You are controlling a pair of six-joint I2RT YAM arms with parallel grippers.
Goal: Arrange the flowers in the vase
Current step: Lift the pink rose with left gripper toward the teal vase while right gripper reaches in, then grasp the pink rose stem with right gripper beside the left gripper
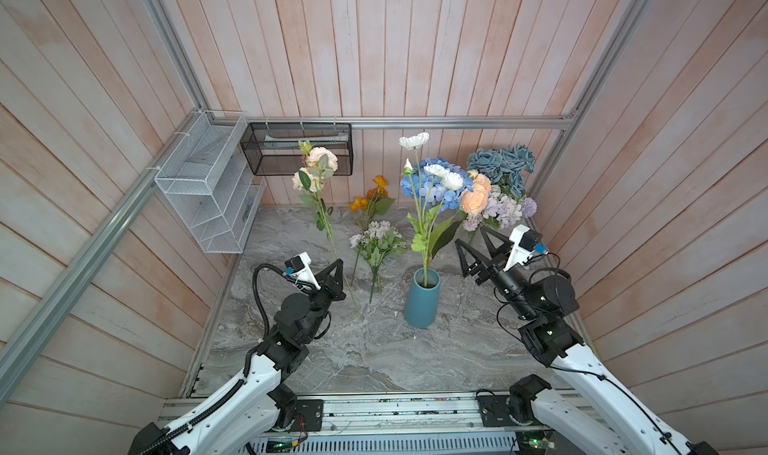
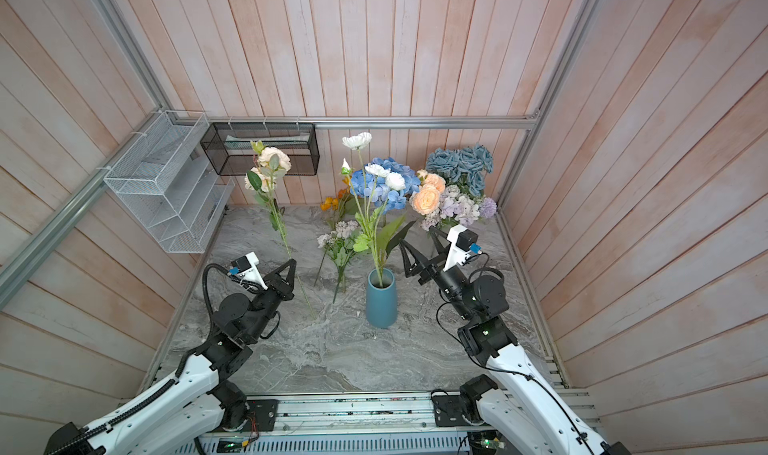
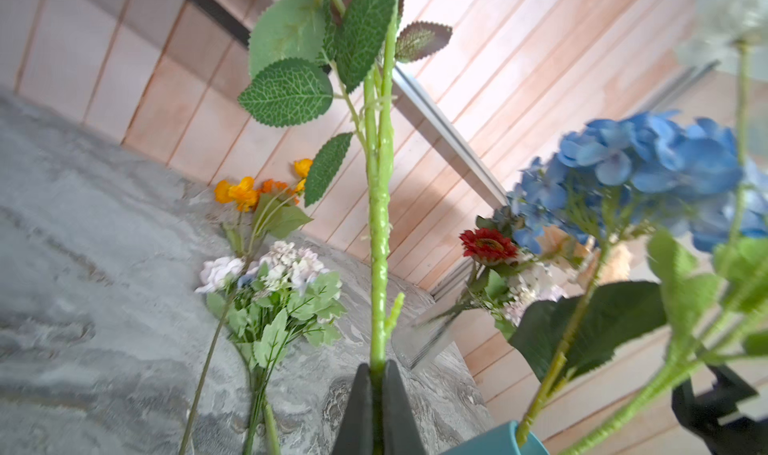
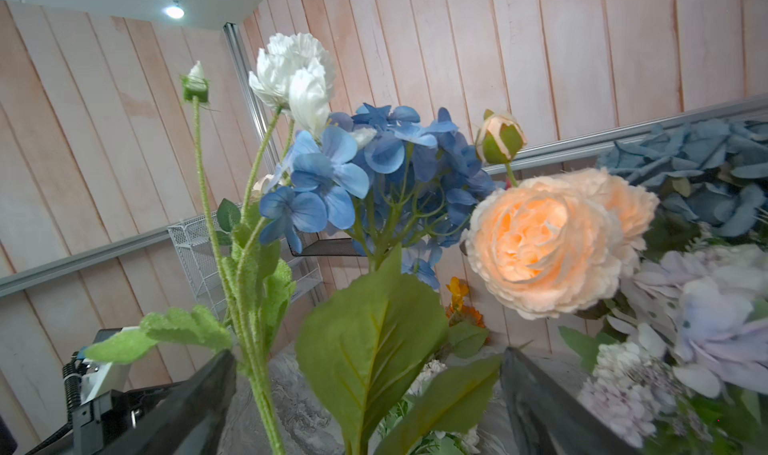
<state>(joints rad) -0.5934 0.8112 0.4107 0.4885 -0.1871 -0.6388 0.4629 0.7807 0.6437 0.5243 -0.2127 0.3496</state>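
Note:
A teal vase (image 1: pixel 422 303) (image 2: pixel 380 303) stands mid-table, holding a blue hydrangea (image 1: pixel 432 187) and a white-bloom spray (image 1: pixel 414 141). My left gripper (image 1: pixel 338 264) (image 3: pixel 377 367) is shut on the stem of a pale peach rose spray (image 1: pixel 322 158), held nearly upright left of the vase with its lower end above the table. My right gripper (image 1: pixel 471 236) (image 4: pixel 368 352) stands open just right of the vase flowers, with their stem and leaves showing between its fingers. A lilac bunch (image 1: pixel 376 241) and orange blooms (image 1: pixel 370 201) lie on the table. Dusty-blue roses (image 1: pixel 500 164) and peach roses (image 1: pixel 473 199) are piled back right.
A white wire rack (image 1: pixel 208 191) hangs on the left wall and a black mesh basket (image 1: pixel 297 149) on the back rail. Plank walls and aluminium frame rails close the marble table (image 1: pixel 374 357) on three sides. A red bloom (image 3: pixel 486 245) shows in the back pile.

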